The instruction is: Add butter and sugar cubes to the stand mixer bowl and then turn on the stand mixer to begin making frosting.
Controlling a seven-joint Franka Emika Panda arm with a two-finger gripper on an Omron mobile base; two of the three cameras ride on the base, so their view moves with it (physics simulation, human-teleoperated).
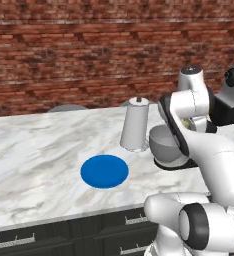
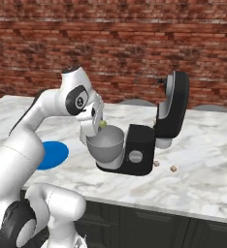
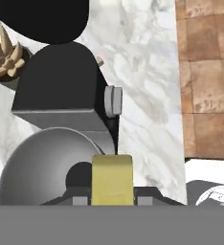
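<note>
The butter (image 3: 112, 178), a pale-yellow stick, stands between the fingers of my gripper (image 3: 112, 200), which is shut on it. In the right base view the gripper (image 2: 98, 128) hangs over the near left rim of the stand mixer bowl (image 2: 105, 145), with the butter (image 2: 102, 124) just above the rim. The grey bowl (image 3: 44, 167) sits on the base of the black stand mixer (image 2: 142, 150), whose head (image 2: 173, 106) is tilted up. A silver knob (image 3: 113, 100) shows on the mixer's side. Two small brown sugar cubes (image 2: 156, 163) (image 2: 173, 169) lie on the counter right of the mixer.
A blue round plate (image 1: 104, 171) lies on the marble counter left of the mixer. A tall white roll (image 1: 135, 125) stands behind it, close to the bowl (image 1: 164, 142). A potted plant (image 3: 3, 52) is beyond the mixer. A brick wall runs behind the counter.
</note>
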